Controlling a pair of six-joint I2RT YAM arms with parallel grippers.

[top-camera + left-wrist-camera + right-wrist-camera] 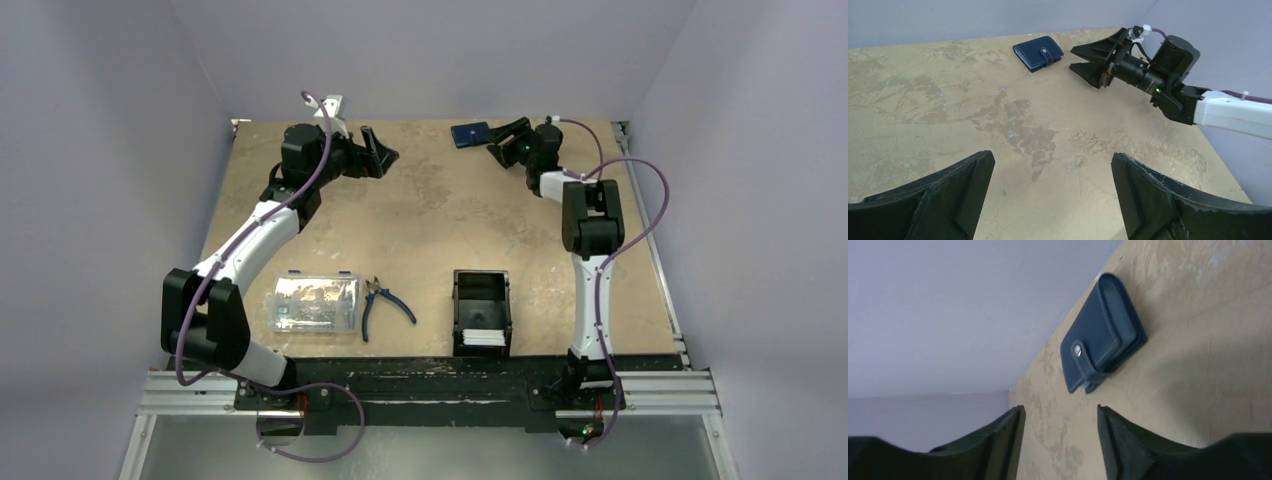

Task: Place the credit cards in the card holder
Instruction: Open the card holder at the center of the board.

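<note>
The card holder [469,134] is a navy blue wallet, folded shut with its snap strap, lying flat at the table's far edge. It also shows in the left wrist view [1038,53] and the right wrist view [1103,335]. My right gripper [505,135] sits just right of it, low over the table, pointing at it. Its jaws [1060,412] stand apart with only bare table between them, a short way off the wallet. White credit cards [483,337] lie in a black tray [481,290] near the front. My left gripper [378,155] is open over the far left-centre of the table [1053,160], holding nothing.
A clear plastic box [314,303] and blue-handled pliers [383,303] lie at the front left, beside the black tray. Walls close in the table at the back and both sides. The right arm [1233,110] reaches across the far right corner.
</note>
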